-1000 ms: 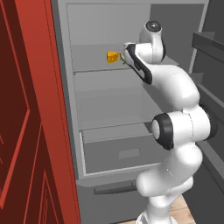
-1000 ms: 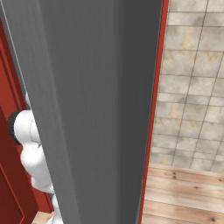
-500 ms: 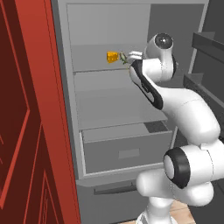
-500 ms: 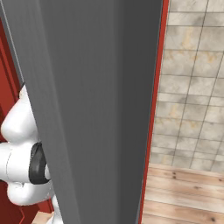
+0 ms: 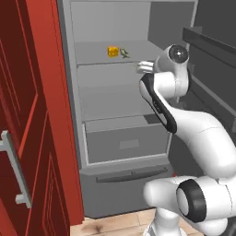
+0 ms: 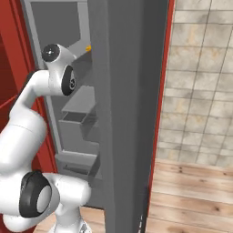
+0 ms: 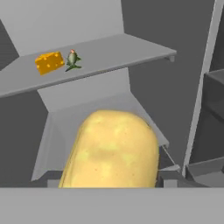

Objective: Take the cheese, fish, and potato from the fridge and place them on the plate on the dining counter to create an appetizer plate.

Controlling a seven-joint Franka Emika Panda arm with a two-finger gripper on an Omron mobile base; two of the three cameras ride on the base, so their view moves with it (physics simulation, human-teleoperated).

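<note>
In front of the open fridge (image 5: 115, 152), I had the potato (image 7: 111, 151) pinched in my pincer (image 7: 114, 181), jaws spread wide around it; it sat right against my hand camera, its long axis running away from me toward the shelves. The cheese (image 5: 112, 51) and fish (image 5: 124, 54) lay side by side on the upper shelf (image 7: 113, 52), beyond and above my hand, well apart from it. I judged the next move a haul out of the fridge toward the plate, with the door (image 6: 125, 113) close at my right.

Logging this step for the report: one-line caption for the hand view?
Potato held close to the camera; cheese and fish remain on the fridge shelf.
</note>
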